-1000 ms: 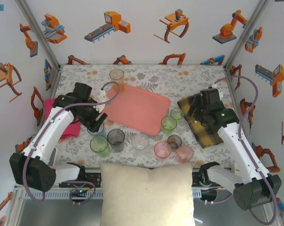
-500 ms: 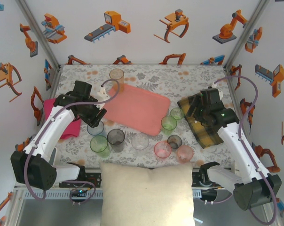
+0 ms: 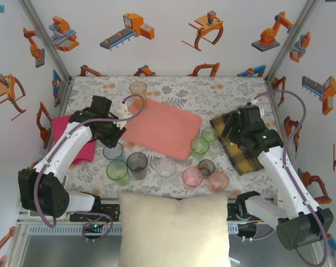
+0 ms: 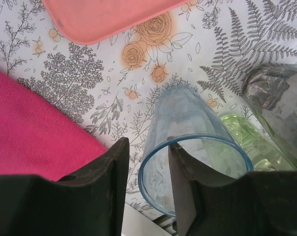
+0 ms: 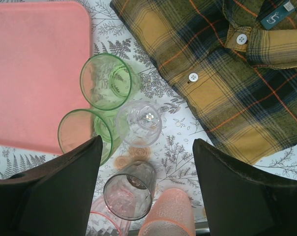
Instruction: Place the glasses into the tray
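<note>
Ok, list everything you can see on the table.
tray: one, salmon-pink, mid-table
green tumblers: three; two by the tray's right edge, one front left
pink tumblers: two, front right
smoky grey tumblers: two, front row
clear tumblers: two; front centre, and beside the green pair
bluish tumbler: one, near the tray's left corner
amber tumbler: one, far side
tablecloth: one, white floral
cloth: one, magenta, left
plaid shirt: one, yellow-black, right
cushion: one, cream, near edge
left gripper: straddling the bluish tumbler's rim
right gripper: open, above the plaid shirt

Robot lab test cell: aluminium frame posts (image 3: 45, 40), robot-print walls (image 3: 157, 39), floral tabletop (image 3: 173, 89).
</note>
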Tool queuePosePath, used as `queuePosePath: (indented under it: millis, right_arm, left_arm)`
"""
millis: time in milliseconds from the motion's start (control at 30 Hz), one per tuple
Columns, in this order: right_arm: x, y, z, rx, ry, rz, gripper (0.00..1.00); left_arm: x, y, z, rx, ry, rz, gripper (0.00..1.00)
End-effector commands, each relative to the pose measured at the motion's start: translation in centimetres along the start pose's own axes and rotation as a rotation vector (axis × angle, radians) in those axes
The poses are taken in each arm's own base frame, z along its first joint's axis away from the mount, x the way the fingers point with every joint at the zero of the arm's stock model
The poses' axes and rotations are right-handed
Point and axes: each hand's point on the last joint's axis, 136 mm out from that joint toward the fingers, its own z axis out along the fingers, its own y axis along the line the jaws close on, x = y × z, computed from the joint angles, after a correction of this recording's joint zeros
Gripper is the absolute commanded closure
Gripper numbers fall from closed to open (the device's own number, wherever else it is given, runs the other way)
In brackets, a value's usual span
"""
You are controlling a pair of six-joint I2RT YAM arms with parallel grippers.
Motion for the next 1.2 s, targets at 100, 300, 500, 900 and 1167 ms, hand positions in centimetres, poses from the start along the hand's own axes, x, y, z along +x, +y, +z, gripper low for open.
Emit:
queuePosePath:
  millis: [100, 300, 500, 900, 1167]
  right_arm:
    - [0.2, -0.3, -0.2, 0.008, -0.013, 0.006, 0.32]
    - [0.4, -0.4, -0.2, 0.005, -0.01, 0.008, 0.32]
    - [0.6, -0.6, -0.4, 0.006, -0.017, 0.013, 0.32]
    - [0.6, -0.7, -0.4, 0.007, -0.018, 0.013, 0.32]
    - [0.5, -0.4, -0.2, 0.0, -0.018, 0.017, 0.32]
  left_arm:
    - [0.2, -0.4, 0.4, 0.025, -0.001, 0.01, 0.69]
    - [0.3, -0.5, 0.3, 0.024, 0.001, 0.011, 0.81]
    - [0.1, -0.4, -0.2, 0.021, -0.008, 0.007, 0.86]
    - [-0.7, -0.2, -2.2, 0.006, -0.032, -0.025, 0.92]
    - [-2.8, 0.8, -5.2, -0.027, -0.082, -0.039, 0.92]
